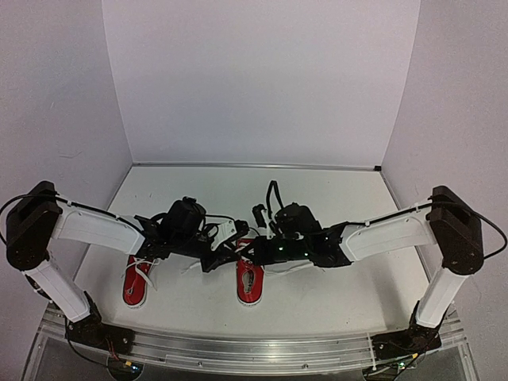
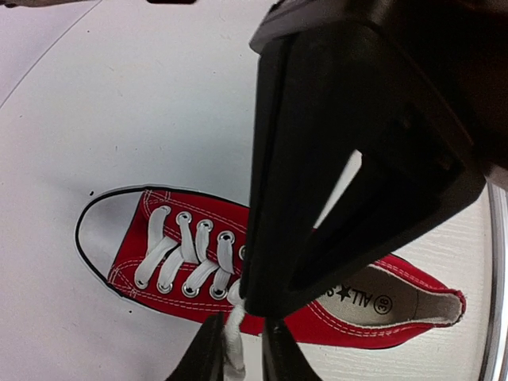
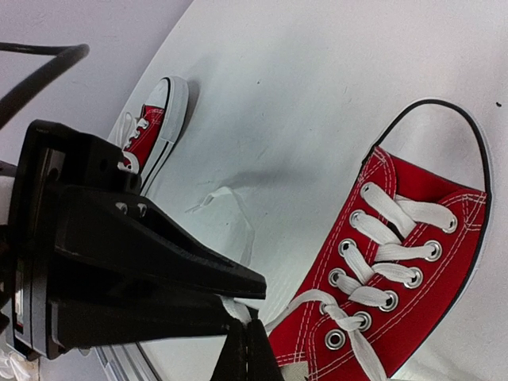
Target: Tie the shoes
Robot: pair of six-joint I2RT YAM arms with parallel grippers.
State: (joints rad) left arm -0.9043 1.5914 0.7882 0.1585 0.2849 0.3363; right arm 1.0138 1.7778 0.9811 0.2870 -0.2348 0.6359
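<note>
Both grippers are gathered over the centre shoe (image 1: 250, 279). It lies flat on the table (image 1: 317, 190) with its toe pointing away from the arm bases. The second shoe (image 1: 133, 284) lies well to its left, untouched.

The right gripper (image 3: 248, 337) is closed tight. A white lace (image 3: 305, 303) is seen running from the top eyelets of the centre shoe into its tips, so the lace appears to be pinched there. The left gripper (image 2: 242, 325) is parted narrowly just beside the centre shoe's eyelet row, with a strand of lace lying in the gap. Whether any pressure is put on that strand cannot be told.

Several failures are judged possible:
- **Slipping strand:** the strand could slip out of the narrow left opening, because the lace is flat, woven and limp and would hold no loop by itself.
- **Dragged shoe:** a hard pull by the right gripper could drag the light centre shoe across the smooth, matte table, or draw the lace unevenly through the metal-rimmed eyelets.
- **Contact and snagging:** the two grippers are crowded above the centre shoe and block each other's wrist views, so contact between them is a risk. A loose lace end (image 3: 230, 198) lying left of the centre shoe could be snagged.

The upper is red canvas with white stitching. The toe cap is smooth, rounded white rubber outlined by a thin dark line.
</note>
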